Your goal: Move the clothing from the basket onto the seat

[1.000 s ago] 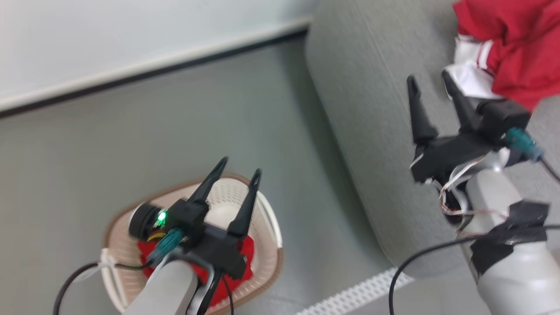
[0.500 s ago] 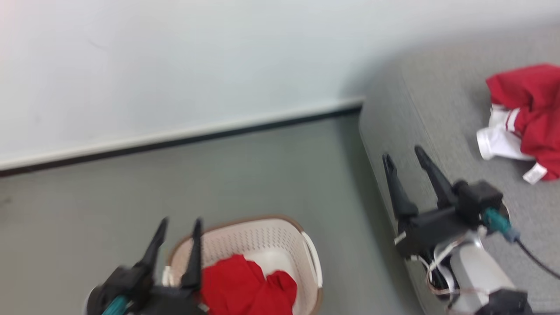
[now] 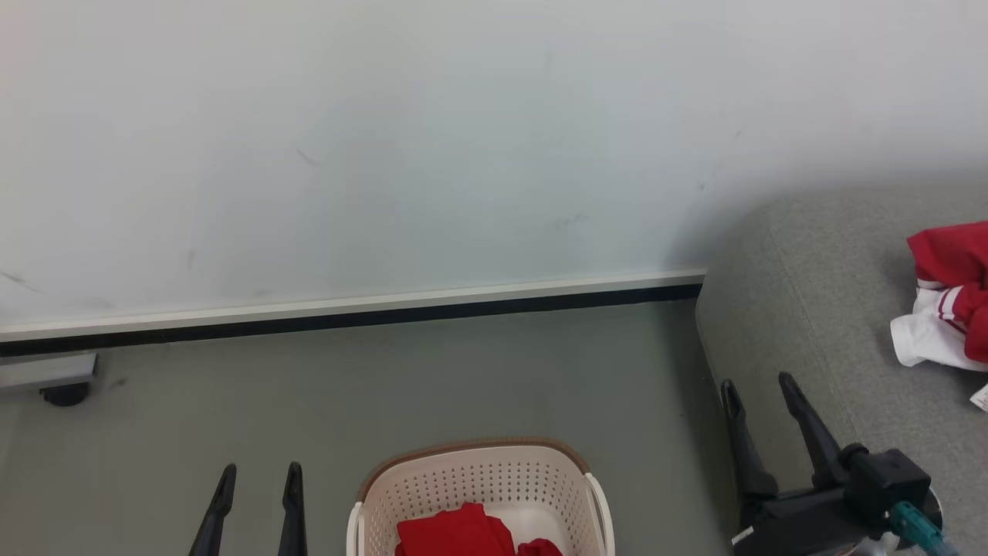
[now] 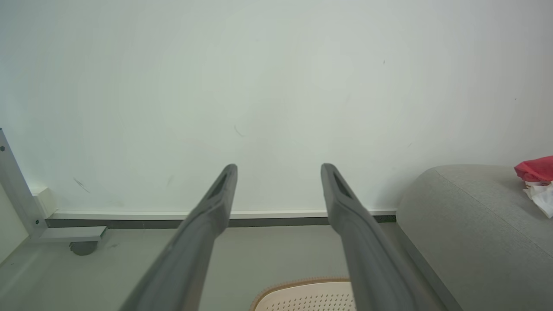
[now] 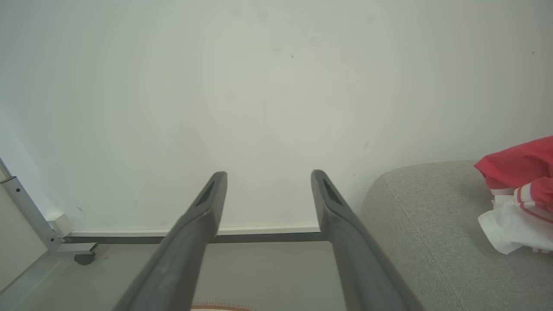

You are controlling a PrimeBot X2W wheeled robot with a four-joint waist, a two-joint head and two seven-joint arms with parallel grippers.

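Both claws stand wide apart and hold nothing. The left gripper (image 3: 258, 472) pokes up at the lower left of the head view, just beside the laundry basket (image 3: 478, 472). The right gripper (image 3: 758, 384) rises at the lower right, in front of the rounded edge of the sofa cushion (image 3: 810, 293). One crumpled red garment (image 3: 455, 533) lies inside the basket at the bottom centre, cut off by the frame edge. A red-and-white garment (image 3: 945, 309) with striped trim already lies on the cushion at the far right. The step in hand looks like going for the piece in the basket, and the left gripper seems the better placed for it. It should come down from above with its jaws wide, aimed at the middle of the heap and not at the perforated wall or the white handle. It should then close on a thick fold, since a thin edge is likely to slip out. Lifting straight up until the cloth hangs free of the brown rim should keep the light basket from tipping or dragging across the grey floor (image 3: 309, 401). The drop is best made well onto the cushion, near the other garment, not at its rounded corner.
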